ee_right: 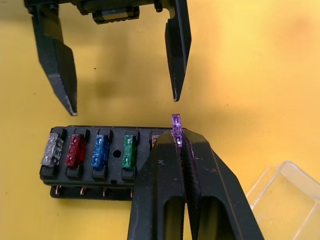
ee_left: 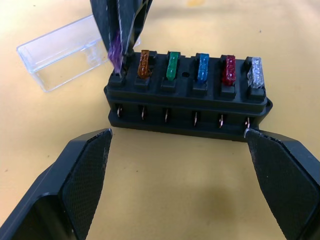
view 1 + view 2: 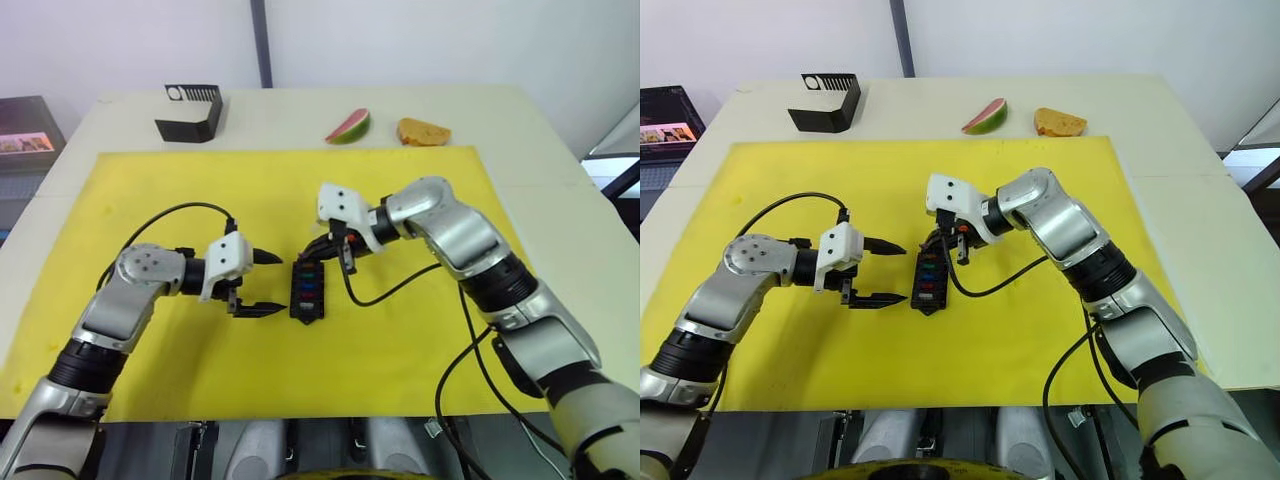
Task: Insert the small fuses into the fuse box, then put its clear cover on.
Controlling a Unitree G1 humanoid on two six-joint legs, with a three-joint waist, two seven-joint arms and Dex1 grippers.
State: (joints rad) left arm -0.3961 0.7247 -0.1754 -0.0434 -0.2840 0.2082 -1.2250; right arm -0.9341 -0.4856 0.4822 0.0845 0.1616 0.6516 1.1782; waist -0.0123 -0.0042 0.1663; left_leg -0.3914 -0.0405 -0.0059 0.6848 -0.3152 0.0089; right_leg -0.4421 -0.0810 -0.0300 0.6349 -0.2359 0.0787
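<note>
The black fuse box (image 3: pixel 307 290) lies mid-mat, with grey, red, blue, green and brown small fuses (image 2: pixel 202 66) standing in one row. My right gripper (image 1: pixel 178 142) is shut on a purple fuse (image 1: pixel 176 122), whose lower end sits at the box's end slot beside the brown one. On the box's other side my left gripper (image 3: pixel 281 283) is open, its fingers (image 2: pixel 82 175) spread as wide as the box's long side and clear of it. The clear cover (image 2: pixel 59 50) lies on the mat just behind the box, near the right gripper.
A yellow mat (image 3: pixel 420 340) covers the table. At the back stand a black slotted stand (image 3: pixel 190 112), a watermelon slice (image 3: pixel 348 127) and a piece of bread (image 3: pixel 423 131). An open laptop (image 3: pixel 25 125) sits off the table's left.
</note>
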